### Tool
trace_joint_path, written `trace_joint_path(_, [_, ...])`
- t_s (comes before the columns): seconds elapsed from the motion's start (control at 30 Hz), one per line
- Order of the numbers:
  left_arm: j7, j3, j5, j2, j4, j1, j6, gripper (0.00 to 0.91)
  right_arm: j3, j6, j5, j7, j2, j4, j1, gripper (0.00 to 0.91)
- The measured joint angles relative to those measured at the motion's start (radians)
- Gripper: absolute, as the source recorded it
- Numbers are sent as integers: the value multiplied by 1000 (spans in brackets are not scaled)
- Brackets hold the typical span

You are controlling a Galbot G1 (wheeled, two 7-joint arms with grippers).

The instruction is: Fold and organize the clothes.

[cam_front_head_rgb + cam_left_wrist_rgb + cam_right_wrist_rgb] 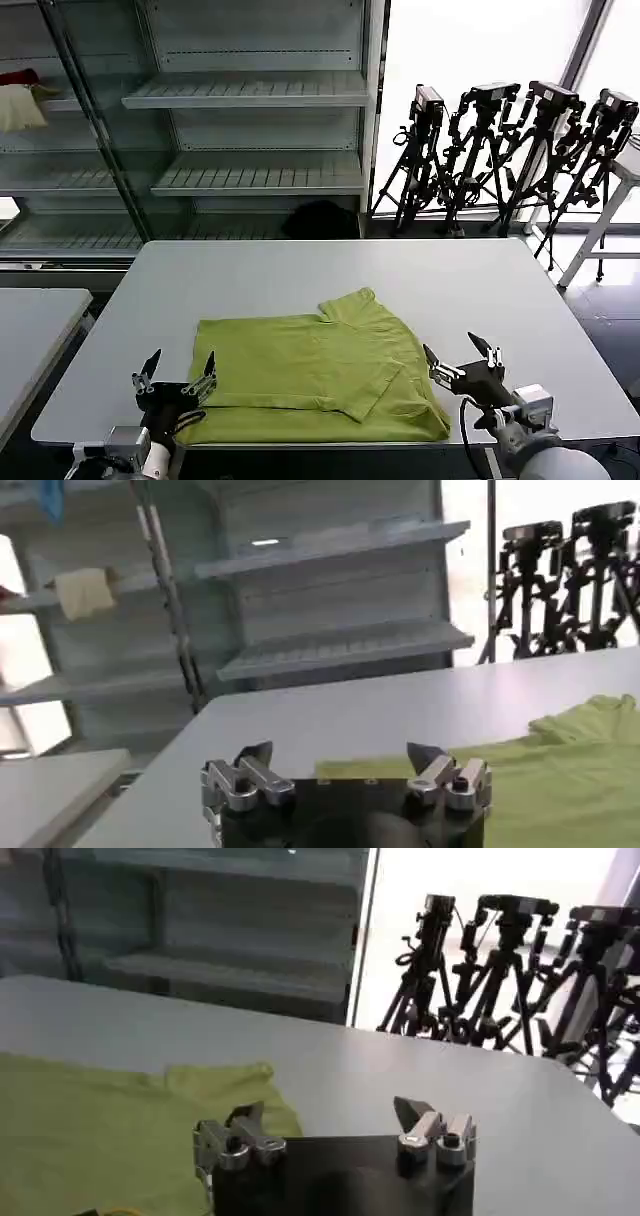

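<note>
Strong daylight enters through the window (pixel 480 60) behind the tripods (pixel 510 150), overexposing it. The table (pixel 300 270) shows soft glare. Wrist views are blurred.

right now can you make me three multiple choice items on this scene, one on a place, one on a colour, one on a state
1. Where does the T-shirt lie?
A. on a shelf of the rack
B. on the grey table, near its front edge
C. on the floor by the tripods

2. What colour is the T-shirt?
A. lime yellow-green
B. navy blue
C. white

3. How do the left gripper and right gripper stand?
A. both shut on the T-shirt
B. left shut on a sleeve, right open
C. both open, holding nothing

Answers:
1. B, the head view shows it spread on the tabletop near the robot.
2. A, that is its colour in all three views.
3. C, each gripper's fingers are spread with nothing between them.
</note>
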Motion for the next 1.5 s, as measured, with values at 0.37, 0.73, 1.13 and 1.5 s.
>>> trace_joint_path(0.37, [172, -8, -101, -1, 204, -222, 57, 907, -237, -58, -26, -119, 131, -333, 425, 907])
trace_joint_path(0.73, [248, 2, -131, -5, 317, -343, 117, 907, -350, -96, -64, -232, 243, -556, 611, 907])
trace_joint_path(1.13, [261, 5, -149, -15, 414, -417, 144, 907, -376, -109, -110, -299, 310, -702, 707, 907])
trace_joint_path(1.5, [268, 0, -155, -29, 487, -450, 152, 796, -391, -114, -138, -326, 339, -766, 736, 907])
